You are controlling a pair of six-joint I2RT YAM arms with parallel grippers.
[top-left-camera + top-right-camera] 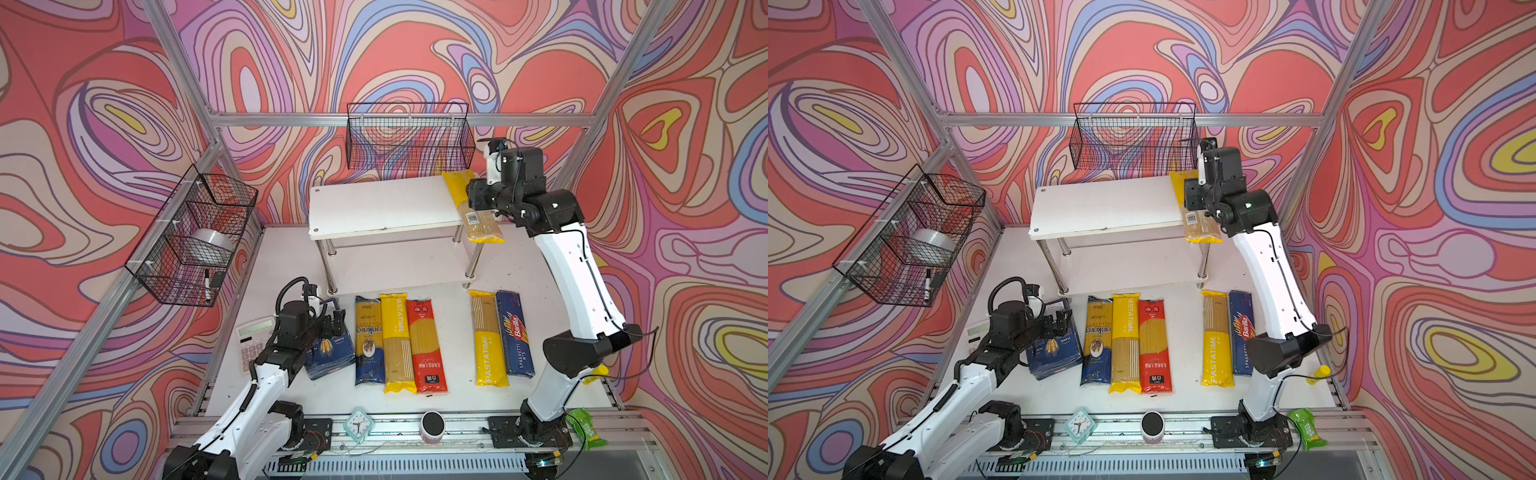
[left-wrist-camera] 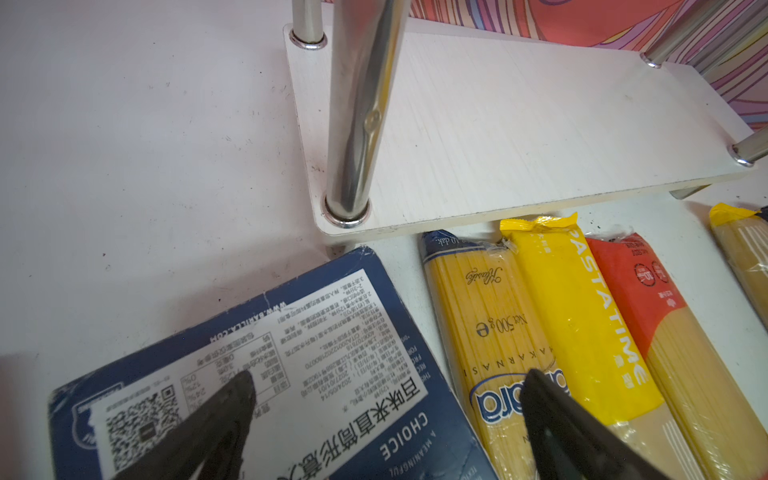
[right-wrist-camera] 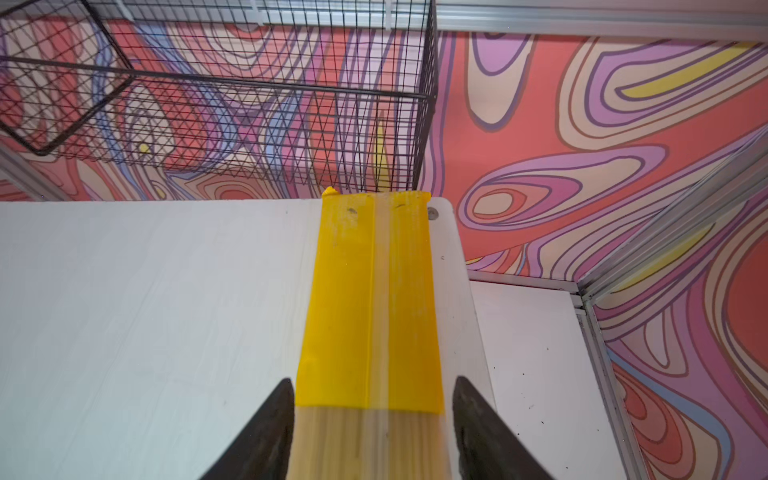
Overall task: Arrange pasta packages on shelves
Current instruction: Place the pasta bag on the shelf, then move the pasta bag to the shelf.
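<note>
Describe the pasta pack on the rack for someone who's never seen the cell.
Find the white two-tier rack at the back wall. At the right end of its top board lies a yellow pasta pack with a barcode, overhanging the front edge. It's the only pack on the rack; the rest lie on the table.

We count seven pasta packs (image 1: 1216, 340): two PASTATIME bags (image 1: 395, 345), two Barilla boxes (image 1: 514, 336), one red bag (image 1: 426, 345), one dark-blue bag (image 1: 368, 345), one barcode bag (image 1: 484, 230) at 1 o'clock. Wire baskets (image 1: 409, 137): two, at 12 and 9 o'clock. Rack (image 1: 374, 203): one, two boards.

Arms (image 1: 575, 266) wht w/ blk joints (image 1: 582, 353) (blk cables (image 1: 286, 291)).
</note>
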